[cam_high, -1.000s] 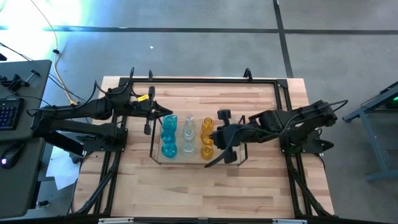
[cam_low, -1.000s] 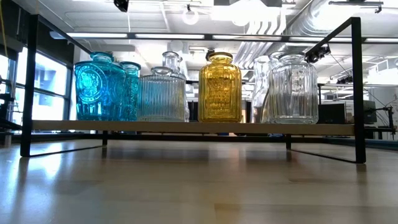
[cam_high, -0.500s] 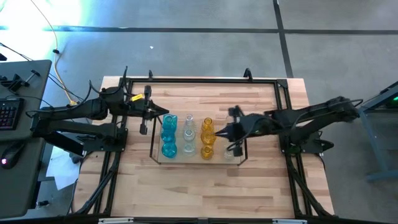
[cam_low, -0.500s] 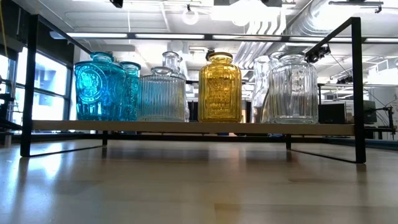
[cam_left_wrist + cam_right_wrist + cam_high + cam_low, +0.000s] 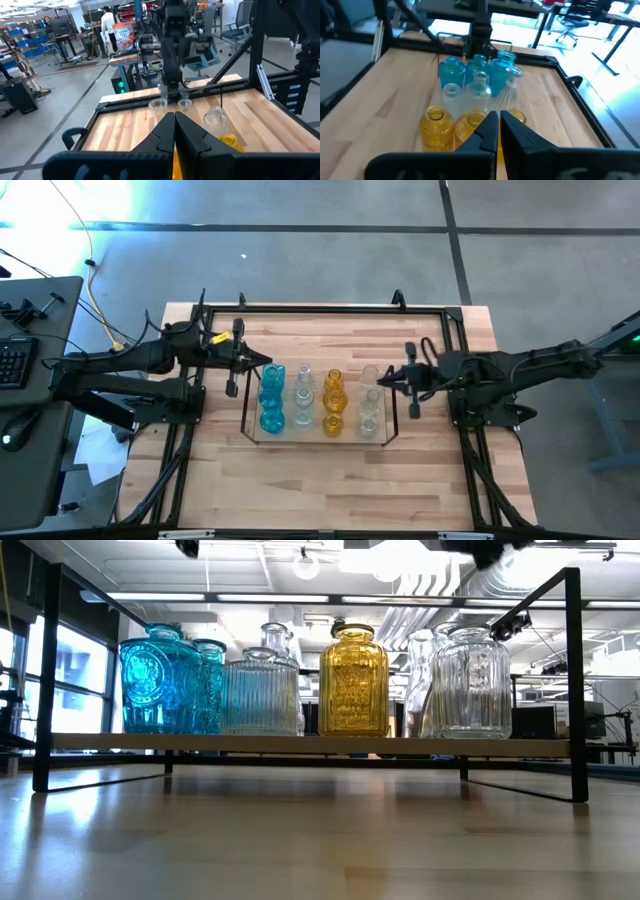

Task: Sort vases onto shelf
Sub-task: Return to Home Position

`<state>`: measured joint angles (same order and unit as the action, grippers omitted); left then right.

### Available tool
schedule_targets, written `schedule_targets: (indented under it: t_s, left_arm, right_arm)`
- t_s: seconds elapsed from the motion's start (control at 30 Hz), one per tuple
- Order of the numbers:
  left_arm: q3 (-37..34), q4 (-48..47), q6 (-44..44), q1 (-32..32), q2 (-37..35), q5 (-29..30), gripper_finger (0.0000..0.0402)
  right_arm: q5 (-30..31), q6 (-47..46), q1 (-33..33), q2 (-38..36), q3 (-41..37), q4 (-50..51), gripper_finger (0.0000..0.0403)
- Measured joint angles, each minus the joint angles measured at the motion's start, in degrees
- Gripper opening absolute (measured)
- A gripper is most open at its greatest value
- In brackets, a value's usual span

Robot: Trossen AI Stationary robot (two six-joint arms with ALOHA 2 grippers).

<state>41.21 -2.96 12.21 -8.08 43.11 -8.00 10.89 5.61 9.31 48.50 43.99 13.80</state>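
At opposite shelf (image 5: 300, 744) ends, near vases (image 5: 333, 392): left gripper (image 5: 267, 363), right gripper (image 5: 381, 383), both closed, empty.

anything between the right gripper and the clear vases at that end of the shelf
Nothing visible. The right gripper hangs at the right end of the shelf, close beside the clear vases. In the low view it shows above the top of the frame, so the end piece likely doesn't block it.
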Motion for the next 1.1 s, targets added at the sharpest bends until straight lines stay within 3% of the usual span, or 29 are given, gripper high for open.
schedule_targets:
  t_s: [0.37, 0.73, 1.1]
  left_arm:
    - [-15.1, 15.4, -2.5, -0.3, -5.4, 0.0, 0.0000]
    - [-21.8, 17.0, -4.7, -0.3, -13.6, 0.0, 0.0000]
    - [-27.1, 18.4, -6.6, -0.3, -18.1, 0.0, 0.0000]
  right_arm:
    - [-0.9, -1.7, -3.9, -16.0, -12.3, -3.9, 0.0000]
    - [-1.3, -1.3, -6.2, -30.7, -22.7, -9.1, 0.0000]
    - [-1.3, -2.0, -9.4, -38.1, -29.9, -12.2, 0.0000]
